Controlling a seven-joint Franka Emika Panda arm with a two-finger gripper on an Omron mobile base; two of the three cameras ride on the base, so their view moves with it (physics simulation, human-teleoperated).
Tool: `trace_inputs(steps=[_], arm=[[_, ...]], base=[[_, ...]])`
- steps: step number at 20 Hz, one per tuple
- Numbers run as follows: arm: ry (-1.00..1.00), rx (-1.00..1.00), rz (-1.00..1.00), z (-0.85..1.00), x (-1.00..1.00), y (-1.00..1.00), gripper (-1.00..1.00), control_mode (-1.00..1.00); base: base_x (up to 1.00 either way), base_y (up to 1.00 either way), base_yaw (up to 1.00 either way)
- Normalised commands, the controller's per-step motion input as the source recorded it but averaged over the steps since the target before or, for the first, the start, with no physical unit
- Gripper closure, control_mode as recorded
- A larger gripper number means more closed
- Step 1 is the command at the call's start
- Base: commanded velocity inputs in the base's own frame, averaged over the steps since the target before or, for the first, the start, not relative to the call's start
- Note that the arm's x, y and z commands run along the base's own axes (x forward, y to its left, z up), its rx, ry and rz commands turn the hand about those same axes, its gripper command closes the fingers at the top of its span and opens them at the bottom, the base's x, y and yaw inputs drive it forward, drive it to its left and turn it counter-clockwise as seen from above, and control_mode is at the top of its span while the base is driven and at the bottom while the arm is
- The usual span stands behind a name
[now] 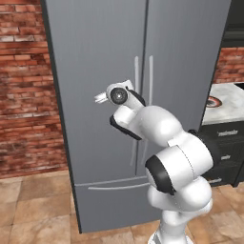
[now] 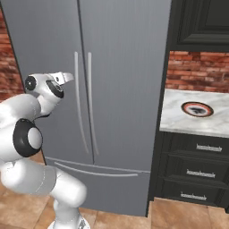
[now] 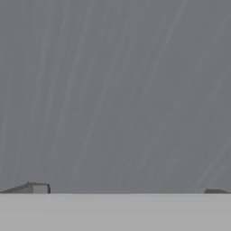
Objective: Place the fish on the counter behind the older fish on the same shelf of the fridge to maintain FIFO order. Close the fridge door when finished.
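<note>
The grey fridge (image 1: 105,57) (image 2: 125,58) stands with both doors shut, so the older fish and the shelf are hidden inside. My gripper (image 1: 101,97) (image 2: 67,77) is held up close to the left door, just left of the slim vertical handles (image 2: 77,89). In the hand view its fingertips (image 3: 39,188) stand wide apart against the bare grey door, open with nothing between them. To the right, on the marble counter (image 2: 179,118) (image 1: 228,107), a round white plate (image 2: 197,108) holds a small dark thing; I cannot tell whether it is the fish.
A brick wall (image 1: 24,86) runs to the left of the fridge. Dark drawers (image 2: 197,170) sit under the counter and a dark cabinet (image 2: 201,22) hangs above it. The fridge's bottom drawer (image 2: 103,188) is shut. The floor is tiled.
</note>
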Motion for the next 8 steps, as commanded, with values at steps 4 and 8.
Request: trace_inputs(steps=[4,8], arm=[[0.0,0.02,0.0,0.0,0.64,-0.13,-1.0,-1.0],[0.0,0.0,0.0,-0.01,0.41,-0.16,-1.0,-1.0]], base=[[0.0,0.0,0.0],[0.0,0.0,0.0]])
